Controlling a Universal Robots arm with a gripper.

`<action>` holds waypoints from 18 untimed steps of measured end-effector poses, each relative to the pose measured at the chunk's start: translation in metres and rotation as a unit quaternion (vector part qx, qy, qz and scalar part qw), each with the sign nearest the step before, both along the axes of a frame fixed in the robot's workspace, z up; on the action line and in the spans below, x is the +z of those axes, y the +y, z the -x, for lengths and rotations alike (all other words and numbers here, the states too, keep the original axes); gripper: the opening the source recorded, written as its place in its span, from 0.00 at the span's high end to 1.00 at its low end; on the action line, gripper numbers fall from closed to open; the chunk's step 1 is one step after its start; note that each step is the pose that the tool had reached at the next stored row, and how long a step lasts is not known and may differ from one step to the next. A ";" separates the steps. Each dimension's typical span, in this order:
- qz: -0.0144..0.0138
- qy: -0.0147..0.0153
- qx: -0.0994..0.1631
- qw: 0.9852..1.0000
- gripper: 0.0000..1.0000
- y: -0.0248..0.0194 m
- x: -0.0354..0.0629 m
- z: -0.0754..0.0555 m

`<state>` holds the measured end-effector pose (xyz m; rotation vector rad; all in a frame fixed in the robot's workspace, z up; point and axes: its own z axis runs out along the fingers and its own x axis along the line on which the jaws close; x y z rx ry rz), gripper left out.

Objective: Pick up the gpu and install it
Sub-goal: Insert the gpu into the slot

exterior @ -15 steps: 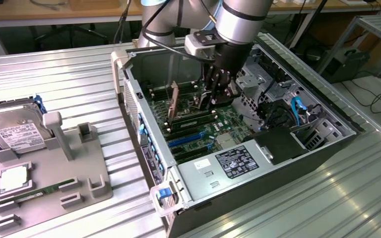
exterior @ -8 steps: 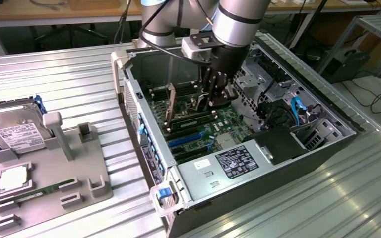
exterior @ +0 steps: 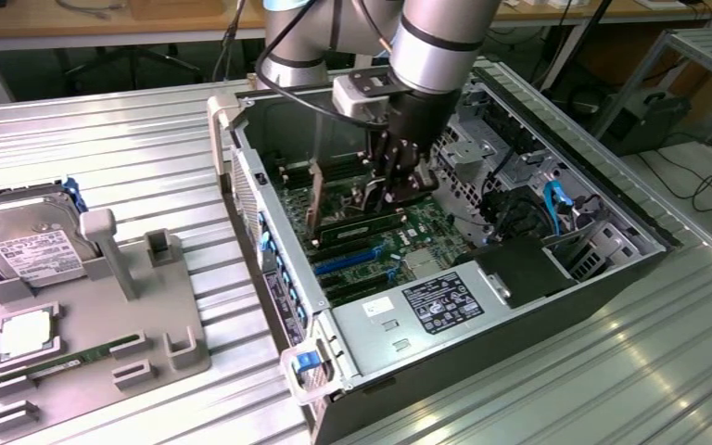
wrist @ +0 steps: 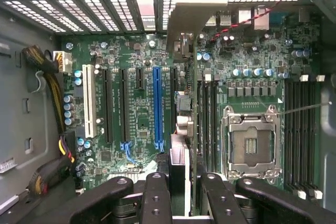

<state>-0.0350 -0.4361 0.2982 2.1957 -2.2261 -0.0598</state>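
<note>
Green and thin, the gpu (wrist: 192, 129) stands on edge inside the open computer case (exterior: 603, 269), just above the motherboard (wrist: 131, 103) beside the blue slot (wrist: 157, 103). The gripper (wrist: 178, 192) is clamped on its upper edge. A hard drive (exterior: 22, 243) lies well apart on the table (exterior: 121, 139).

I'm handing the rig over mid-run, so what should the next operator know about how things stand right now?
Gripper: inside the open black computer case, shut on the thin green gpu card, held edge-on.
Gpu: over the green motherboard, between the long blue slot and the silver processor socket; whether it is seated cannot be told.
Done: gpu picked up and brought into the case.
Left: seating not confirmed, gripper not released.
Also there: silver hard drive with white label in the grey holder tray, outside the case.
</note>
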 end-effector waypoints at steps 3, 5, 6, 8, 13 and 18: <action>0.000 -0.005 0.003 1.000 0.73 -0.0001 -0.0020 0.002; 0.000 -0.007 0.003 1.000 0.73 -0.0001 -0.0041 0.005; 0.000 -0.008 0.003 1.000 0.73 -0.0001 -0.0052 0.005; 0.001 -0.008 0.003 1.000 0.73 -0.0008 -0.0066 0.005; 0.006 -0.011 0.003 1.000 0.73 -0.0017 -0.0090 0.006; -0.004 -0.011 0.003 1.000 0.73 -0.0044 -0.0117 0.006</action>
